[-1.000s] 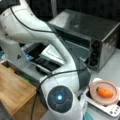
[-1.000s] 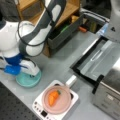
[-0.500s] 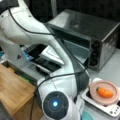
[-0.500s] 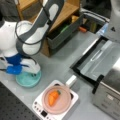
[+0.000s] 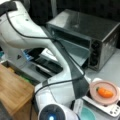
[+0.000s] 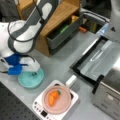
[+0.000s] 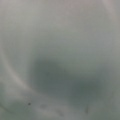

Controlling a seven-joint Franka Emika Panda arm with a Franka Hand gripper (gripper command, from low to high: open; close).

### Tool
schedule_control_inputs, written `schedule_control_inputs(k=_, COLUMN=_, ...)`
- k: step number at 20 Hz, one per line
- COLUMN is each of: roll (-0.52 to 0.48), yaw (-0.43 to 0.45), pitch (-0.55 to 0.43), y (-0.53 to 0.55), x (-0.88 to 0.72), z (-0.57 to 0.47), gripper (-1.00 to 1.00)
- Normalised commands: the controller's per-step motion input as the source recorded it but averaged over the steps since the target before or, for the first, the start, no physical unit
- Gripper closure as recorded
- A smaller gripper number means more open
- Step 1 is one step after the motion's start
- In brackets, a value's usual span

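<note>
One gripper (image 6: 32, 71), low over the teal plate (image 6: 31, 78) at a front view's left, touching its near rim; jaw state cannot be told. One pink plate (image 6: 56, 100) with carrot (image 6: 53, 97) on a white scale (image 6: 56, 107), just beside, narrow bare table (image 6: 60, 62) between. One wooden rack (image 6: 57, 22) behind. One toaster oven (image 6: 100, 62), door down, farthest right.
</note>
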Motion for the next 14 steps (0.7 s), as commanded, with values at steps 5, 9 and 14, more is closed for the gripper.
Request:
schedule_control_inputs(k=5, roll=0.382, yaw=0.139, pitch=0.18, y=-0.28, x=0.47, z=0.08, gripper=1.0)
schedule_control_inputs(k=9, roll=0.358, yaw=0.125, pitch=0.17, y=-0.17, x=0.42, z=0.08, gripper=1.0)
schedule_control_inputs(k=14, roll=0.34, yaw=0.105, pitch=0.167, y=-0.12, x=0.41, z=0.08, gripper=1.0)
